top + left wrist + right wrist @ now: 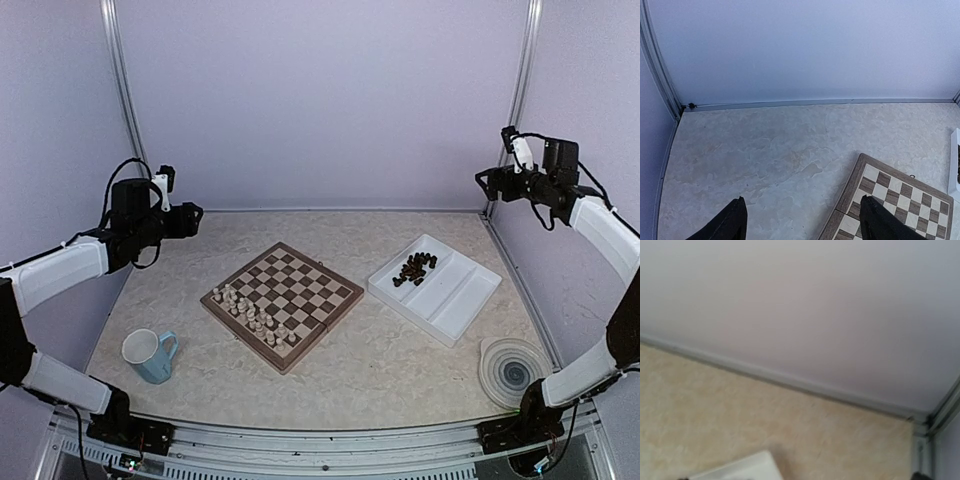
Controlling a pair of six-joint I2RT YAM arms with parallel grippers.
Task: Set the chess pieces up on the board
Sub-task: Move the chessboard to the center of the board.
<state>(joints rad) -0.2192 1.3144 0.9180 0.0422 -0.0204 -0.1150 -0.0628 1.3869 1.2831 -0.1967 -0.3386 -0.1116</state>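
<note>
Two end effectors hang high and well apart from everything on the worktop, and neither holds anything. The left end effector has its fingers spread wide in its wrist view, with bare worktop and a corner of the board showing between them. The right end effector is up by the far right corner post. Its wrist view shows only the wall, worktop and a corner of the white tray, with nothing between the jaws, so I judge them apart too.

The chess pieces lie as a small dark heap in the far-left part of the tray, just right of the board and not on it. The heap stretches roughly along the tray's far-left edge. How each figure is turned is too small to tell. Cream-white pieces already stand in rows on the near-left side of the board, while its far-right side is bare.

The heap sits below the right end effector, inward and toward the near side from it. The left end effector would have to cross the whole board to reach it. The right arm is clearly the nearer one, so the next move probably falls to it: come down and inward over the tray, then single out one figure at the edge of the heap
</note>
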